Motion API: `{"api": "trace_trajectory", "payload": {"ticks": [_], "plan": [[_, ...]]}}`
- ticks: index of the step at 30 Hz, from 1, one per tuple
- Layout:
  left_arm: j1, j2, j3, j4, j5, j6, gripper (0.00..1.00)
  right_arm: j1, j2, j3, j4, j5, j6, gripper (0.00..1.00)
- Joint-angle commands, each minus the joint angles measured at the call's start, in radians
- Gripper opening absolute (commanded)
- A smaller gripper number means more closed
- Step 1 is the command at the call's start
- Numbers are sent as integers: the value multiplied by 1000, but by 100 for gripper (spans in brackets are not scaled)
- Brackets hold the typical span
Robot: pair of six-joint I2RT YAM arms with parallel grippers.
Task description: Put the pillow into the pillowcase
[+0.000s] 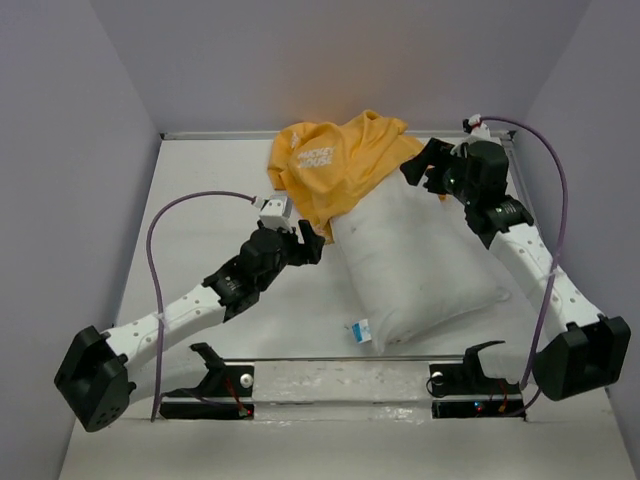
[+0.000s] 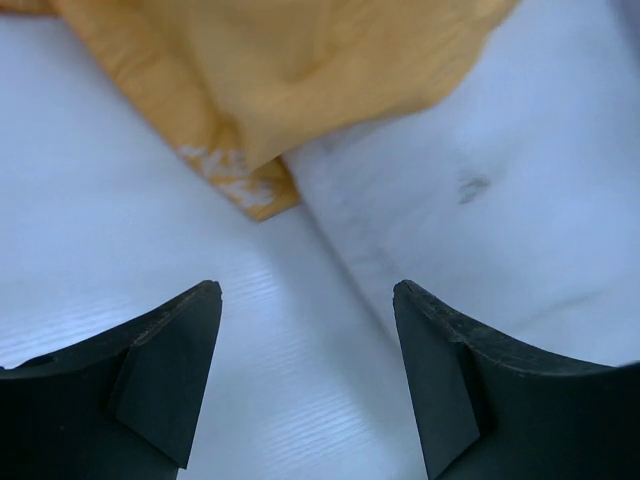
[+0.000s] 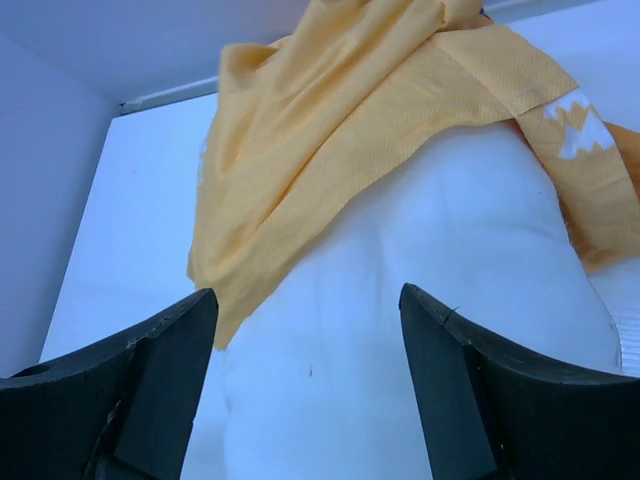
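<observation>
Pillow (image 1: 420,270) perhaps just beyond left fingers (image 2: 170,370)

Plump white pillow (image 1: 415,265) lies diagonal on table; crumpled orange-yellow pillowcase (image 1: 335,165) draped over its far end.

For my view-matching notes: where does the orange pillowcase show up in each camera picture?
Top external: pillowcase at upper centre, draped over the far end of the pillow.
Left wrist: pillowcase across the top edge, overlapping the pillow at right.
Right wrist: pillowcase at upper centre, spilling over the pillow.
Shared landmark: the orange edge lying on the white pillow.
</observation>
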Motion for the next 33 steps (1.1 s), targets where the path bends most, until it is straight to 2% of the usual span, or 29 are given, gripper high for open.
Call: {"api": "trace_trajectory", "payload": {"ticks": [1, 5, 7, 12, 15, 18, 19, 20, 22, 23, 24, 27, 30, 32, 33], "plan": [[83, 150, -105, 204, -13, -18, 79, 58, -67, -79, -31, -97, -69, 79], [95, 395, 22, 287, -25, 152, 75, 222, -56, -49, -103, 0, -165, 79], [106, 466, 67, 326, -45, 196, 74, 303, -24, -9, -135, 67, -184, 79], [135, 610, 145, 474, 18, 217, 74, 385, 72, 39, -161, 153, -227, 80], [150, 682, 202, 498, -14, 277, 73, 411, 120, 55, -175, 218, -231, 80], [176, 745, 260, 498, -40, 300, 65, 434, 149, 65, -193, 268, -234, 81], [183, 753, 270, 496, -43, 302, 60, 434, 161, 74, -207, 317, -240, 82], [189, 753, 271, 502, -48, 300, 44, 446, 193, 101, -221, 349, -250, 83], [189, 744, 264, 524, -30, 303, 23, 456, 227, 124, -243, 429, -259, 85], [189, 719, 248, 524, -16, 291, 3, 456, 265, 146, -246, 451, -263, 85], [186, 699, 233, 536, 0, 283, 0, 456, 287, 157, -252, 472, -267, 86], [181, 580, 151, 554, 59, 227, 0, 456, 377, 199, -249, 492, -260, 85], [158, 425, 71, 565, 156, 187, 0, 456, 486, 229, -206, 425, -233, 65], [137, 335, 51, 559, 291, 139, 0, 426, 546, 282, -151, 382, -180, 42], [129, 307, 49, 539, 337, 125, 0, 417, 583, 305, -114, 376, -155, 26]]}}
